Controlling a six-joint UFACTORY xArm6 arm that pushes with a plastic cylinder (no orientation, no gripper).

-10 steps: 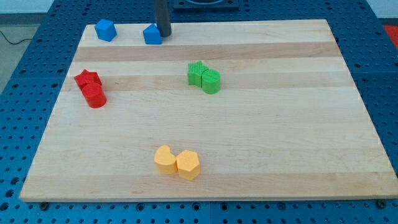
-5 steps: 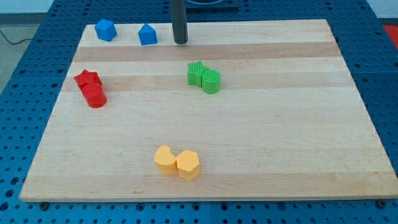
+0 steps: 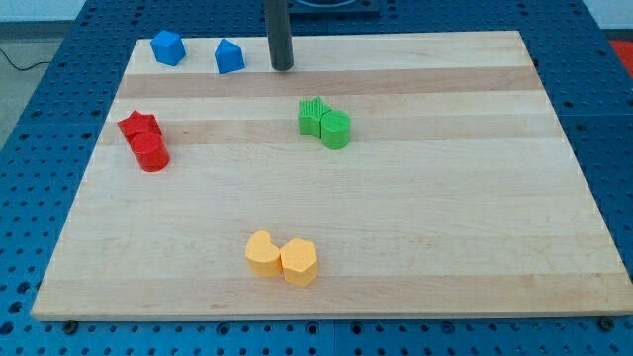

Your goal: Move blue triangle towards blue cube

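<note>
The blue triangle (image 3: 229, 56) lies near the view's top left of the wooden board (image 3: 425, 227). The blue cube (image 3: 167, 46) sits a short gap to its left, close to the board's top left corner. My tip (image 3: 283, 67) rests on the board to the right of the blue triangle, with a clear gap between them. The rod rises straight up out of the view's top.
Two red blocks (image 3: 145, 140) touch each other at the left. Two green blocks (image 3: 325, 123) touch near the middle top. Two yellow blocks (image 3: 281, 258) touch near the bottom. Blue perforated table (image 3: 30, 148) surrounds the board.
The blue triangle has slid left, closer to the blue cube. My tip moved right away from it, then came back slightly left.
</note>
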